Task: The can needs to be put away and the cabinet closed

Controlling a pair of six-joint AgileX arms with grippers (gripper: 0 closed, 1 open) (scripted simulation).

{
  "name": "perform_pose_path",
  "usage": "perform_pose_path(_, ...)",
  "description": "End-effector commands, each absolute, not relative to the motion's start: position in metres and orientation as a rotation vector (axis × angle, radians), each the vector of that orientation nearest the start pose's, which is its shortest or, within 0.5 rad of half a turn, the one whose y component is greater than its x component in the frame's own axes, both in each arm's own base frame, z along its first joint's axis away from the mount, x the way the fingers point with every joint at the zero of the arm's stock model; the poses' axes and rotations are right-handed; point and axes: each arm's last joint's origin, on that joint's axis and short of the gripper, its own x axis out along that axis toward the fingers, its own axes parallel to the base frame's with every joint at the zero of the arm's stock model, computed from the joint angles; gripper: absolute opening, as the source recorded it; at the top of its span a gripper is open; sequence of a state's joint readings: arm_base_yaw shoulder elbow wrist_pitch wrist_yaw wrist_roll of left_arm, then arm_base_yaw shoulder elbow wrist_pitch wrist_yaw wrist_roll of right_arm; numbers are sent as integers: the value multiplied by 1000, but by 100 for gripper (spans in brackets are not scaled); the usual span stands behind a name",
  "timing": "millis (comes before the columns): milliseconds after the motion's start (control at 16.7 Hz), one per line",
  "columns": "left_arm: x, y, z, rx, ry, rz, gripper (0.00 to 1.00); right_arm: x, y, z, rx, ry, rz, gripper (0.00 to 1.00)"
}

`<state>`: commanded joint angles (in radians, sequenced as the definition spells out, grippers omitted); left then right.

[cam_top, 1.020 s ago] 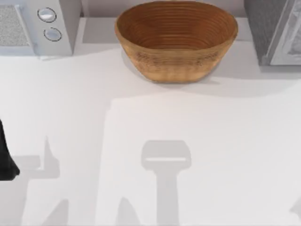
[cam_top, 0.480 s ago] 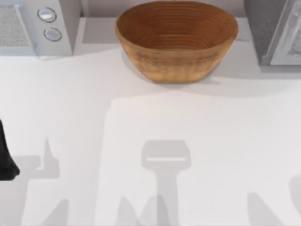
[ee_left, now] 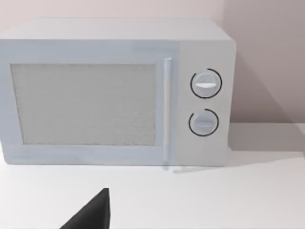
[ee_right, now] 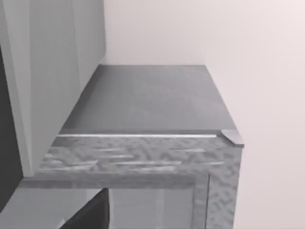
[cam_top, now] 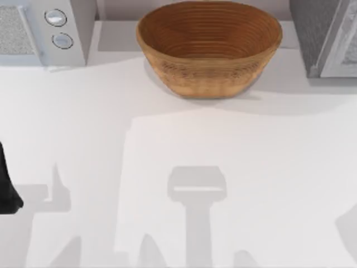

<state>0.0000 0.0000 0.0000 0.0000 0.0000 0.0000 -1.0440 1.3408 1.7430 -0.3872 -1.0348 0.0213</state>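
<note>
From above, the white table (cam_top: 83, 128) carries a brown woven basket (cam_top: 209, 47) at the middle of its far edge, a light-grey microwave (cam_top: 47, 30) with two round knobs at the far left corner, and the dark grey speckled cabinet (cam_top: 323, 36) at the far right corner, its pale framed door panel facing the front. A dark piece of the left arm (cam_top: 6, 184) sits at the table's left edge. In the left wrist view the microwave (ee_left: 114, 93) faces the camera with its door shut and both knobs beside the handle; a black tip of the left tool (ee_left: 93, 214) pokes in over the table, and whether it is released or clenched cannot be told. The right wrist view looks along the cabinet (ee_right: 147, 124) top from close by, with a black tip of the right tool (ee_right: 90, 214) at the picture's edge, its state likewise impossible to tell.
</note>
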Motion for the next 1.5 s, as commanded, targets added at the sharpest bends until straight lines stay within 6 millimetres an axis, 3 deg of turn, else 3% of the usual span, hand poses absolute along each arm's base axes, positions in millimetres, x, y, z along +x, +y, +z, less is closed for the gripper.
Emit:
perform_pose_path(180, 106, -1, 160, 0, 0, 0, 100, 160, -197, 510, 1, 5, 5, 100)
perform_pose_path(420, 106, -1, 160, 0, 0, 0, 100, 194, -171, 512, 4, 4, 8, 100)
perform_pose_path(600, 106, -1, 160, 0, 0, 0, 100, 229, -131, 513, 9, 5, 7, 100)
perform_pose_path(840, 106, -1, 160, 0, 0, 0, 100, 261, -50, 512, 10, 12, 8, 100)
perform_pose_path(1020, 106, -1, 160, 0, 0, 0, 100, 262, 14, 510, 6, 17, 5, 100)
perform_pose_path(1200, 106, -1, 160, 0, 0, 0, 100, 249, 64, 509, 0, 16, 4, 100)
perform_pose_path(1320, 106, -1, 160, 0, 0, 0, 100, 237, 84, 509, -1, 12, 3, 100)
perform_pose_path(1500, 106, -1, 160, 0, 0, 0, 100, 227, 98, 509, 0, 6, 3, 100)
